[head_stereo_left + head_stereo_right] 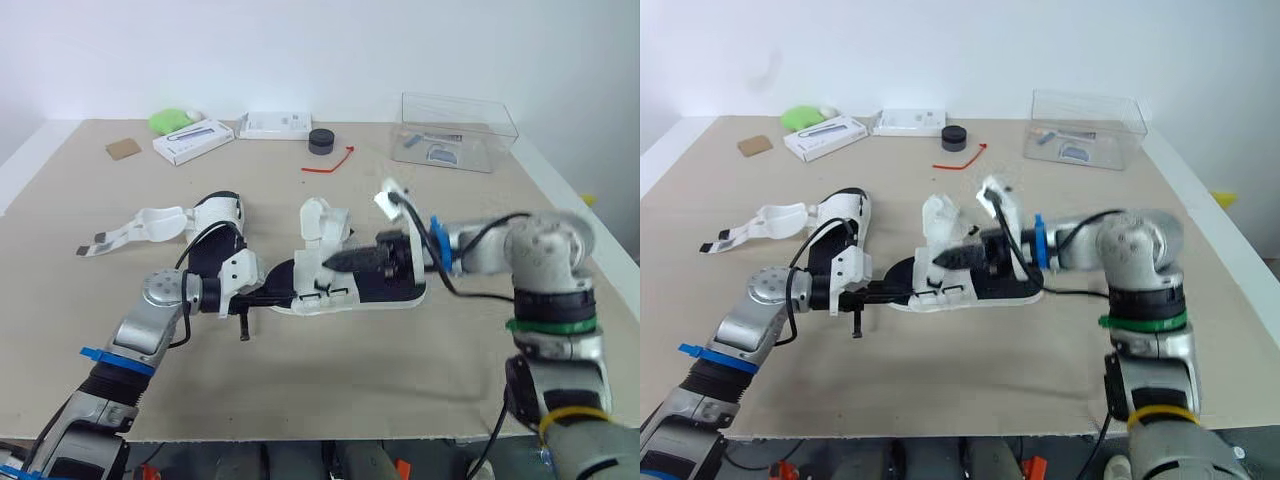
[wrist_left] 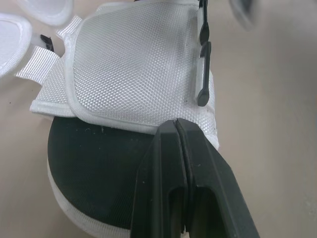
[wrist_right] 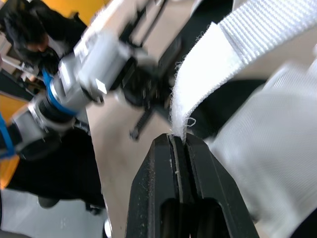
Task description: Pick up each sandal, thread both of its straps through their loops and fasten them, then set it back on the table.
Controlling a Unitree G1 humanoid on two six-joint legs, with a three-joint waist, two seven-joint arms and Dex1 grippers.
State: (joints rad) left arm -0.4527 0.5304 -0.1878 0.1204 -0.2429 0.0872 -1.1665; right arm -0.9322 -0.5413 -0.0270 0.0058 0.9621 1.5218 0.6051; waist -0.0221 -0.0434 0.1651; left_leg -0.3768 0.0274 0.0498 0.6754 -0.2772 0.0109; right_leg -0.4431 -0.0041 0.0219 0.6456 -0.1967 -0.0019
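Right claw point(image 3: 179, 141): clenching on the frayed tip of the white strap point(image 3: 208, 74), holding very little of it.
Left claw point(image 2: 177, 126): fingers pressing together at the rim of the mesh flap point(image 2: 133, 64); I cannot tell whether it is catching fabric.
Sandal point(image 1: 340, 295): lying on the worktop point(image 1: 300, 370) between the 2 claws, straps unfastened.
Risk 1: the strap tip may be slipping out under any pull toward its loop.
Risk 2: if the left hold is weak, the sandal may be sliding or twisting.
Second sandal point(image 1: 215, 212): lying just beside the left arm, risking a knock.

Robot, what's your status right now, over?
Right gripper shut on a white strap. Left gripper shut, at one end of that sandal. Second sandal alongside, straps loose. Nothing blocking.
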